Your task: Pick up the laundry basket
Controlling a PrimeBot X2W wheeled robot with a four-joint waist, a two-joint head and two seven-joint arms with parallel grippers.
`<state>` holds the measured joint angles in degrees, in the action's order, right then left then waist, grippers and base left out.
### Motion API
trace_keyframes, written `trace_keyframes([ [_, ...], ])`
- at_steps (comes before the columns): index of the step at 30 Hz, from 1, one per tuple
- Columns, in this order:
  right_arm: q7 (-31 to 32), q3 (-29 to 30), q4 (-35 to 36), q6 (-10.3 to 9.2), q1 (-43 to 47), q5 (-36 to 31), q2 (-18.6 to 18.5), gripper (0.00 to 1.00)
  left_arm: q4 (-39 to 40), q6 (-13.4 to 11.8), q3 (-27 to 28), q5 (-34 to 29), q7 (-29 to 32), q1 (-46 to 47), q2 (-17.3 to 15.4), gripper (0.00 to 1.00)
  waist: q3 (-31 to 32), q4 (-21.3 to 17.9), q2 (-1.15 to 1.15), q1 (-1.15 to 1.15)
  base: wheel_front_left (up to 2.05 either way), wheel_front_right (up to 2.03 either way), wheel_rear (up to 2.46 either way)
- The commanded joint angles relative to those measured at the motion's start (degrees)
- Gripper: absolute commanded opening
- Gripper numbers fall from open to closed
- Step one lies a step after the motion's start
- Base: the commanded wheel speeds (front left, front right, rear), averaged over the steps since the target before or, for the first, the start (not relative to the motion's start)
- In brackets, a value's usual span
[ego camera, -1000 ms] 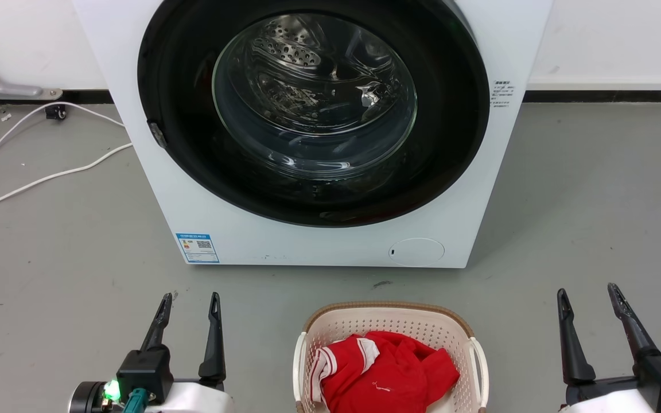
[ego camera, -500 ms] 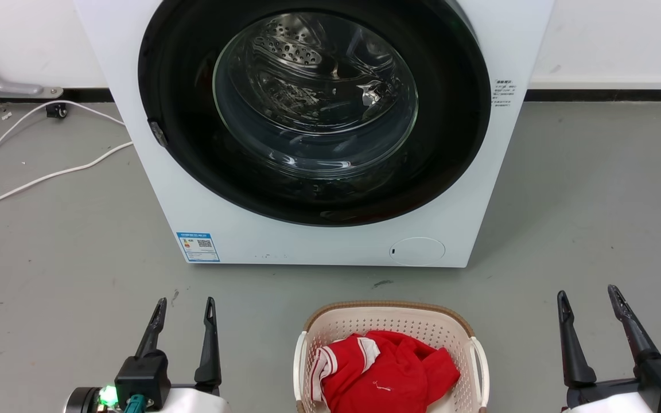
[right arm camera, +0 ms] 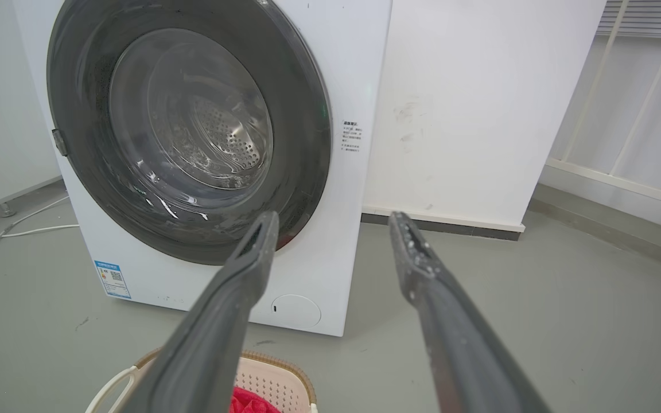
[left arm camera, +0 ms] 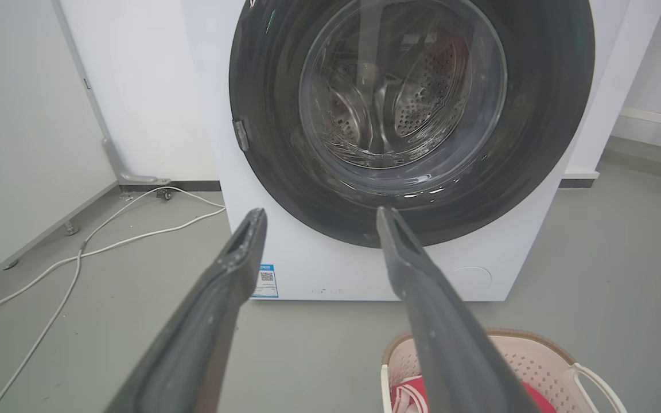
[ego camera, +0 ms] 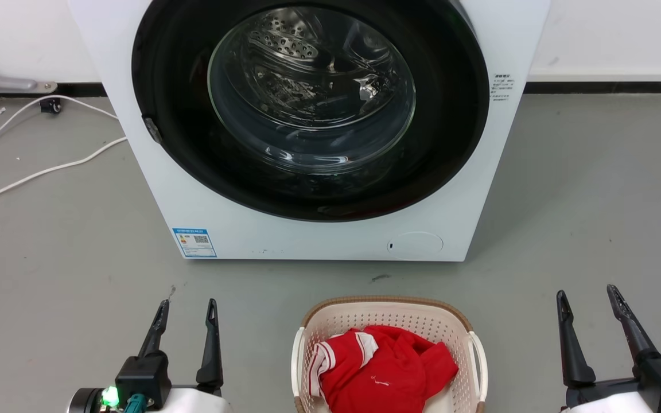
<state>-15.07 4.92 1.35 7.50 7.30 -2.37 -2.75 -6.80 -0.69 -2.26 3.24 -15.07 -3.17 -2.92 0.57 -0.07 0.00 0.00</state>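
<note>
Sitting on the grey floor (ego camera: 566,189) just in front of the white washer (ego camera: 204,212), the laundry basket (ego camera: 385,300) lies at the bottom middle of the head view, its near end cut off by the frame edge. A crumpled red garment (ego camera: 388,367) with white stripes fills it. It seems to be one piece, though the folds make that hard to tell. The left gripper (ego camera: 187,303) hovers well apart from the basket's left handle, jaws spread and holding nothing. The right gripper (ego camera: 587,291) hovers equally clear of the right handle, jaws likewise spread and empty. Both point toward the washer's round glass door. A white cable (ego camera: 49,169) trails across the floor on the washer's left.
</note>
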Motion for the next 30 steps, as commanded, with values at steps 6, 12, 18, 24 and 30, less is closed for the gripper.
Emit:
trace_keyframes([
  [6,-0.15,-1.54,-2.95,-0.03,-3.49,-0.31,-0.21,1.00,-4.26,1.63,-0.37,0.93,-0.16,3.56,0.05,1.00,-2.68,-1.46,0.00,0.00,0.00,0.00,0.00],
  [12,-0.15,-1.39,-11.23,-0.03,-11.00,0.23,-0.21,1.00,-12.52,3.75,-0.81,1.85,-0.15,10.26,0.04,1.00,-8.60,-2.86,0.00,0.00,0.00,0.00,0.00],
  [18,-0.15,-1.49,-19.04,-0.03,-18.58,-0.62,-0.18,1.00,-22.10,5.65,-1.39,2.09,-0.16,18.15,0.05,1.00,-15.67,-4.25,0.00,0.00,0.00,0.00,0.00],
  [24,-0.16,-3.15,-27.93,-0.03,-24.70,-2.05,-0.15,1.00,-30.47,6.72,-1.77,2.07,-0.15,24.98,0.01,1.00,-22.12,-5.21,0.00,0.00,0.00,0.00,0.00],
  [30,-0.14,-4.97,-36.65,-0.03,-30.24,-3.19,-0.15,1.00,-38.17,7.29,-2.46,1.78,-0.15,30.82,-0.13,1.00,-27.94,-5.53,0.00,0.00,0.00,0.00,0.00],
])
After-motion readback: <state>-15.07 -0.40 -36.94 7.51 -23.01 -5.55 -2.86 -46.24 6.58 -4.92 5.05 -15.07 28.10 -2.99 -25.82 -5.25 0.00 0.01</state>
